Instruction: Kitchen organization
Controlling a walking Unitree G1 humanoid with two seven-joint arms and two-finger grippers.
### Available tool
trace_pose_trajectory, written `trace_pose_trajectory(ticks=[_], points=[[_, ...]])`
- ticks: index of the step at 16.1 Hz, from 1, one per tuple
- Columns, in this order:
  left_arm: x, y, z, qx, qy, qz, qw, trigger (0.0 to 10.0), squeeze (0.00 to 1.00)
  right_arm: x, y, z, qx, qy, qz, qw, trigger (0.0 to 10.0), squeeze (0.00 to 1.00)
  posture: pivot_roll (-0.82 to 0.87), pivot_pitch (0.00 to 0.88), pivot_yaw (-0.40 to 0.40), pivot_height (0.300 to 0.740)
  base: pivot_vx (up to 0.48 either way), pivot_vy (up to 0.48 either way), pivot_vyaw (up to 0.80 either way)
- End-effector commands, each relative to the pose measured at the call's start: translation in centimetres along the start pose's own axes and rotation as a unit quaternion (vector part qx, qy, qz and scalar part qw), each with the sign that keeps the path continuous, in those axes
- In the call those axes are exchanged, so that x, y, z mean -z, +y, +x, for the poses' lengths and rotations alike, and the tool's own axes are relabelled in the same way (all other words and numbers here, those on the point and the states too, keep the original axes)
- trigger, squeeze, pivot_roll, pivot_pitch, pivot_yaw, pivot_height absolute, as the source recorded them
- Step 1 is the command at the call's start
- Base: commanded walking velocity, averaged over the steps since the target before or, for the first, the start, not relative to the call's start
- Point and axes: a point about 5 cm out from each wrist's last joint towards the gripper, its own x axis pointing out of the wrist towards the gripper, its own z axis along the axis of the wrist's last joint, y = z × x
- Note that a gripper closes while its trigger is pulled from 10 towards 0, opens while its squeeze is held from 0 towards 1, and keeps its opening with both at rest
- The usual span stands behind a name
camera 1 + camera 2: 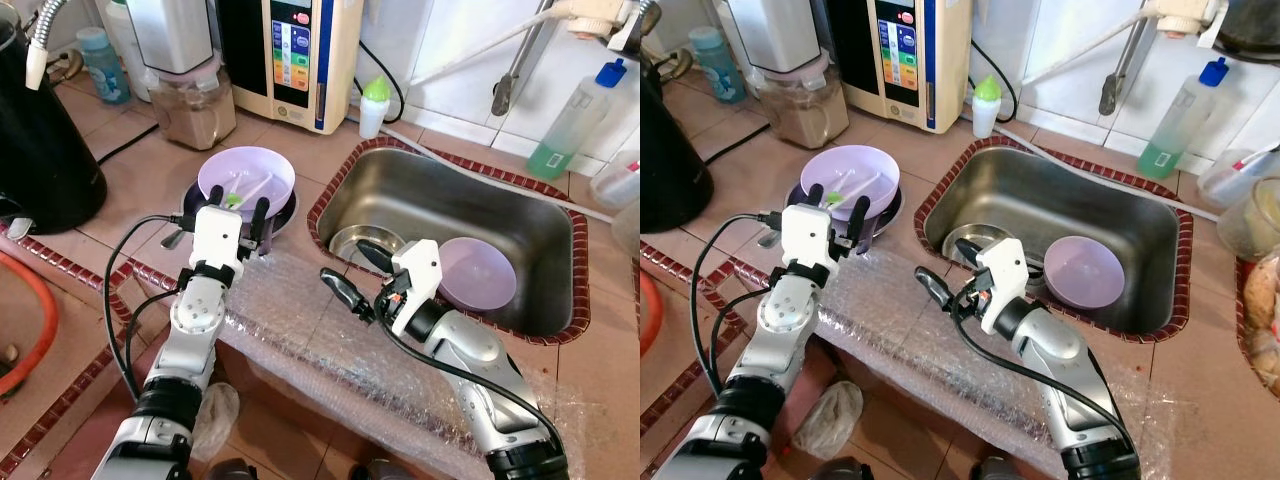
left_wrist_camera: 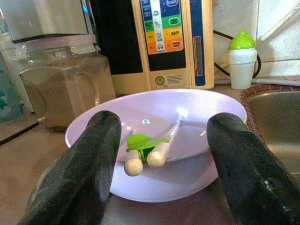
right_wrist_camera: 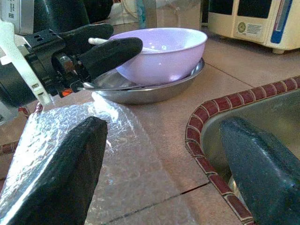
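A purple bowl (image 1: 246, 177) rests on a steel plate (image 3: 140, 89) on the tiled counter, left of the sink (image 1: 450, 165). Inside the bowl lie two white-handled utensils with a green part (image 2: 145, 145). My left gripper (image 1: 238, 202) is open, its fingers (image 2: 84, 168) level with the bowl's near rim, one on each side. My right gripper (image 1: 343, 260) is open and empty over the counter by the sink's left rim, pointing toward the bowl. A second purple bowl (image 1: 478, 275) and a steel dish (image 1: 350, 240) sit in the sink.
Bubble wrap (image 1: 300, 330) covers the counter's front edge under both arms. Behind the bowl stand a storage jar (image 1: 190, 100), a water machine (image 1: 300, 55) and a small green-capped bottle (image 1: 372, 105). A black pot (image 1: 40, 140) is at far left; a detergent bottle (image 1: 575, 120) stands behind the sink.
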Motion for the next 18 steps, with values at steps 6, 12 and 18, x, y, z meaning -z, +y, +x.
trace_pose_trajectory(ticks=[6, 12, 18], points=[[-0.3, -1.5, 1.6, 0.029, -0.001, -0.008, 1.000, 0.0, 0.00, -0.8, -0.5, -1.0, 0.016, -0.008, -0.003, 1.000, 10.0, 0.00, -0.10, 0.033, 0.020, 0.740, 0.000, 0.000, 0.00], [0.0, 0.0, 1.5, 0.018, -0.005, 0.006, 1.000, 0.0, 0.00, -0.2, 0.5, 0.7, -0.035, -0.001, 0.009, 0.999, 10.0, 0.00, -0.03, 0.021, 0.008, 0.740, 0.000, 0.000, 0.00], [-0.4, 0.1, 1.2, 0.015, -0.018, 0.003, 1.000, 0.0, 0.00, -0.5, -0.7, 1.5, -0.025, -0.003, 0.006, 1.000, 10.0, 0.00, 0.00, 0.000, -0.017, 0.740, 0.000, 0.000, 0.00]])
